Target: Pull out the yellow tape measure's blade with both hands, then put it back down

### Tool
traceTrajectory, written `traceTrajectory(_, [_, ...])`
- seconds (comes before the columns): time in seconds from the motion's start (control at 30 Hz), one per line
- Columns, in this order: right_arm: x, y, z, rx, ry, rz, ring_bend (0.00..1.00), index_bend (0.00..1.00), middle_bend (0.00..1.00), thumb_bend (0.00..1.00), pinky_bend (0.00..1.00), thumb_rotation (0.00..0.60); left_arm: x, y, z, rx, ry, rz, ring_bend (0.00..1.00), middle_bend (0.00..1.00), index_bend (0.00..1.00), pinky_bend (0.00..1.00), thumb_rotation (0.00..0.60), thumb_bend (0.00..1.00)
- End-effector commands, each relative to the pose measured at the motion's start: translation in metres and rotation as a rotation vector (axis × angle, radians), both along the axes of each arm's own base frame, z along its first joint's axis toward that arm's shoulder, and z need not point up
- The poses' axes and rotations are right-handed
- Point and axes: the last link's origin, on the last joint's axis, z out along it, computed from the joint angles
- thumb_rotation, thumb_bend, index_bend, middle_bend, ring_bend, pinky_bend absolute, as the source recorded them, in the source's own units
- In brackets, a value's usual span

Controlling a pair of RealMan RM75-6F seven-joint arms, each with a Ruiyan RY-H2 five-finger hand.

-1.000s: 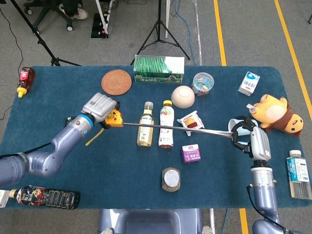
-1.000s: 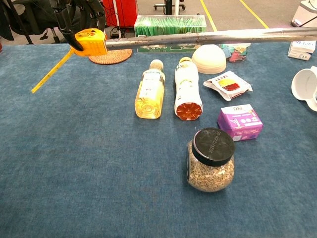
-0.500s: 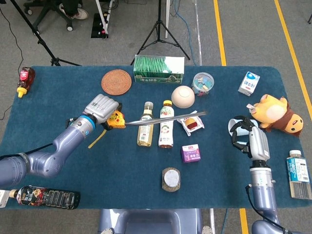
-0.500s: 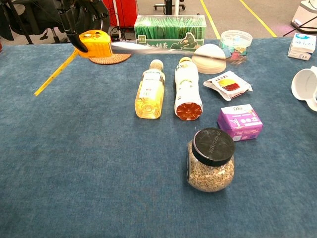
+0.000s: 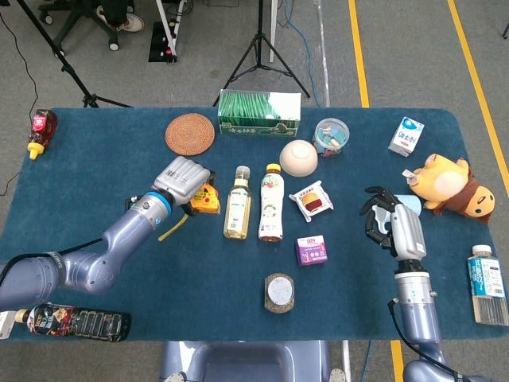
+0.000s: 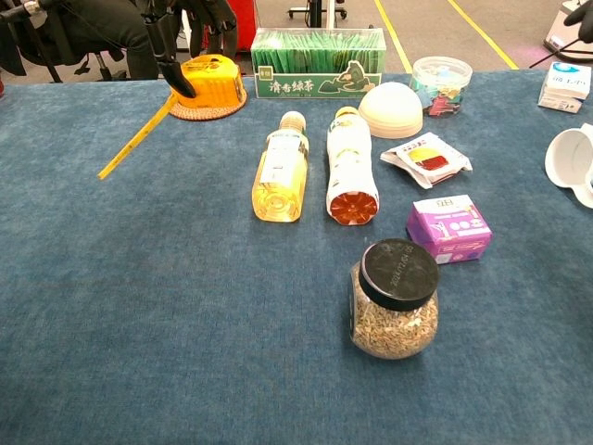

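My right hand (image 5: 385, 220) hangs empty now, fingers loosely curled. It has let go and the blade has snapped back in. Further out, my left hand (image 5: 184, 180) still grips the yellow tape measure (image 6: 212, 80) above the bench (image 6: 185, 306). What's left, I reckon: set it down.

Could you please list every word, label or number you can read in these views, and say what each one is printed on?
"清香绿茶": on the front of the green box, chest view.
Print on the purple box: too small to read.
Labels on the two lying bottles: too small to read.
Red-and-white snack packet: unreadable.
Milk carton: blurred.
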Motion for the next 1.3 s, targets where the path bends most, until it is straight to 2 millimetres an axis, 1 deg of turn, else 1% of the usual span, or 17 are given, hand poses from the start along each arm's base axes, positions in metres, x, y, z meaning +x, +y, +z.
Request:
traceTrajectory(0.03, [0.004,0.0,-0.002,0.005,0.002,0.008,0.3,0.61,0.28,0.7,0.31,0.6,0.004,-0.003,-0.001,-0.003,-0.008,-0.008,0.32,0.42,0.5,0.41,0.6,0.3])
traceTrajectory(0.17, [0.002,0.0,-0.004,0.012,0.015,0.004,0.3,0.58,0.27,0.67,0.31,0.6,0.003,-0.007,0.002,0.005,-0.023,-0.009,0.32,0.42,0.5,0.41,0.6,0.3])
traceTrajectory(0.3, [-0.001,-0.001,-0.005,0.021,0.037,0.004,0.28,0.49,0.24,0.62,0.3,0.6,-0.001,-0.011,0.006,0.01,-0.038,-0.001,0.32,0.42,0.5,0.41,0.6,0.3])
traceTrajectory(0.47, [-0.01,-0.004,-0.006,0.036,0.123,0.006,0.25,0.38,0.22,0.55,0.28,0.6,-0.026,-0.026,0.017,0.034,-0.066,0.036,0.32,0.42,0.5,0.41,0.6,0.3])
traceTrajectory(0.57, [-0.012,-0.005,-0.008,0.043,0.15,0.008,0.23,0.3,0.2,0.48,0.26,0.6,-0.037,-0.03,0.021,0.05,-0.08,0.055,0.32,0.42,0.5,0.41,0.6,0.3])
traceTrajectory(0.63, [-0.015,-0.006,-0.008,0.041,0.186,0.008,0.21,0.26,0.19,0.43,0.25,0.6,-0.047,-0.034,0.025,0.066,-0.08,0.068,0.32,0.42,0.5,0.41,0.6,0.3])
traceTrajectory(0.67, [-0.018,-0.006,-0.008,0.036,0.221,0.01,0.2,0.24,0.19,0.4,0.24,0.6,-0.056,-0.037,0.028,0.08,-0.073,0.077,0.32,0.42,0.5,0.41,0.6,0.3])
traceTrajectory(0.77, [-0.022,-0.005,-0.009,0.03,0.261,0.009,0.19,0.22,0.18,0.35,0.22,0.6,-0.068,-0.043,0.032,0.097,-0.073,0.084,0.32,0.42,0.5,0.41,0.6,0.3])
traceTrajectory(0.9, [-0.029,-0.004,-0.01,0.022,0.313,0.002,0.18,0.21,0.18,0.32,0.21,0.6,-0.084,-0.051,0.035,0.118,-0.075,0.101,0.32,0.42,0.5,0.4,0.6,0.3])
traceTrajectory(0.93, [-0.034,-0.002,-0.01,0.021,0.333,-0.006,0.18,0.21,0.18,0.32,0.21,0.6,-0.097,-0.057,0.036,0.126,-0.068,0.128,0.32,0.42,0.5,0.4,0.6,0.3])
traceTrajectory(0.97, [-0.037,-0.001,-0.01,0.017,0.345,-0.008,0.17,0.21,0.18,0.31,0.21,0.6,-0.106,-0.062,0.036,0.136,-0.07,0.135,0.32,0.42,0.5,0.39,0.6,0.3])
traceTrajectory(1.0, [-0.038,0.0,-0.01,0.015,0.348,-0.008,0.17,0.21,0.18,0.31,0.21,0.6,-0.109,-0.064,0.036,0.14,-0.072,0.136,0.32,0.42,0.5,0.39,0.6,0.3])
traceTrajectory(1.13, [-0.047,0.004,-0.01,0.014,0.362,-0.016,0.17,0.21,0.18,0.31,0.21,0.6,-0.134,-0.075,0.035,0.161,-0.074,0.174,0.32,0.42,0.5,0.39,0.6,0.29])
traceTrajectory(1.3, [-0.056,0.009,-0.007,0.011,0.364,-0.028,0.17,0.2,0.18,0.31,0.21,0.6,-0.16,-0.079,0.028,0.18,-0.079,0.221,0.32,0.42,0.5,0.38,0.6,0.29])
